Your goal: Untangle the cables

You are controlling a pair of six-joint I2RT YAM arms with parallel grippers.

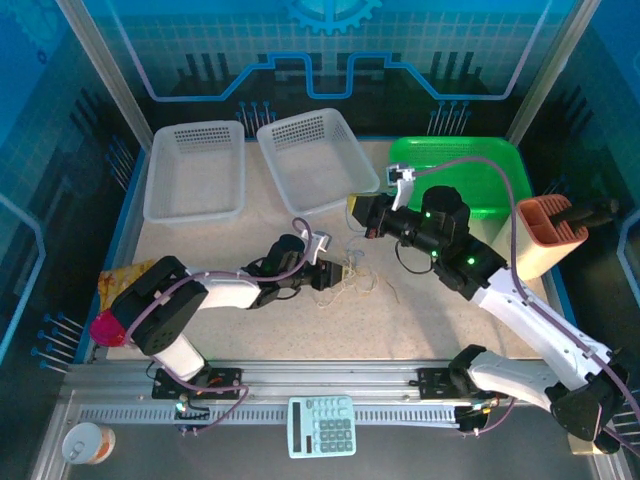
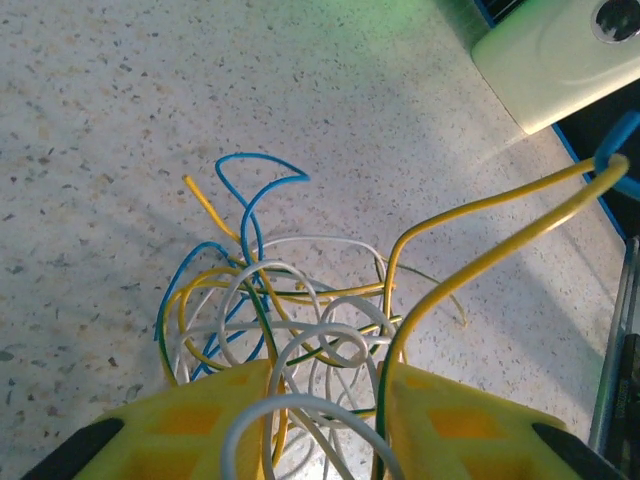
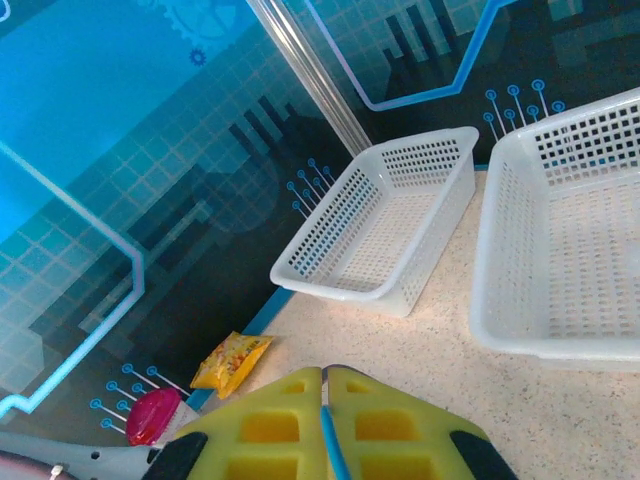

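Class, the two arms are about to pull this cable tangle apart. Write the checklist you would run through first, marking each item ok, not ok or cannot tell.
1. Right gripper shut on a blue strand: ok.
2. Left gripper has strands of the cables between its fingers: ok.
3. Left gripper's hold is firm: cannot tell.
4. The cables lie separated: not ok; white, yellow and blue loops cross in one clump.
5. Clump lies clear of the white baskets: ok.

Left basket (image 1: 195, 175) and right basket (image 1: 318, 158) sit beside a green bin (image 1: 452, 150).
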